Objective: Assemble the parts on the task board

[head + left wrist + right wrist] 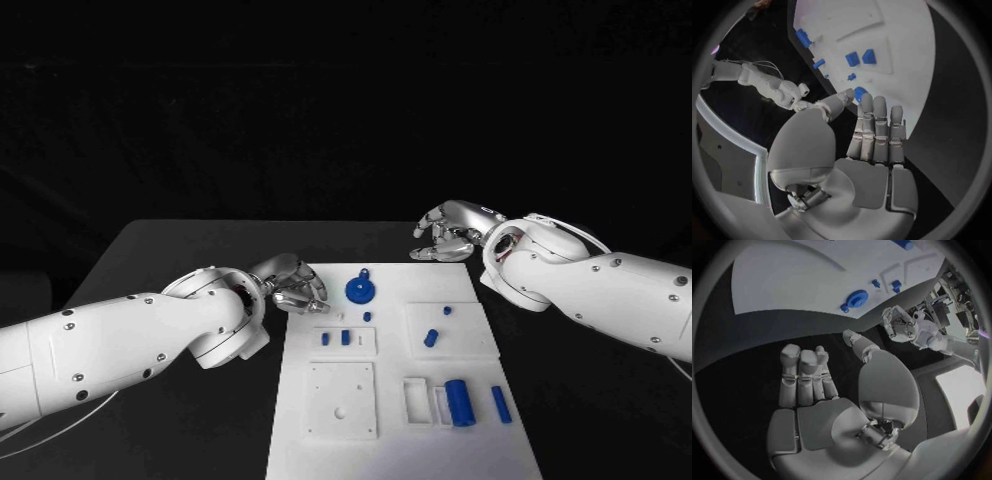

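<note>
The white task board (411, 440) lies in the middle of the table. A blue gear (361, 292) sits near its far left corner, with several small blue pegs (431, 338) in front of it and a blue cylinder (459, 402) in a slot near the front right. My left hand (296, 286) hovers at the board's left edge, just beside the gear, holding nothing. In the left wrist view its fingers (874, 130) stretch toward the gear (859, 93). My right hand (447, 232) hangs off the board's far right corner, empty, with fingers (803, 372) loosely bent. The gear (856, 299) lies to its left.
A thin blue bar (500, 404) lies right of the cylinder. Raised white plates (343, 398) stand on the board's left half. Black table (188, 250) surrounds the board. The right wrist view shows my left hand (901, 325) across the board (798, 270).
</note>
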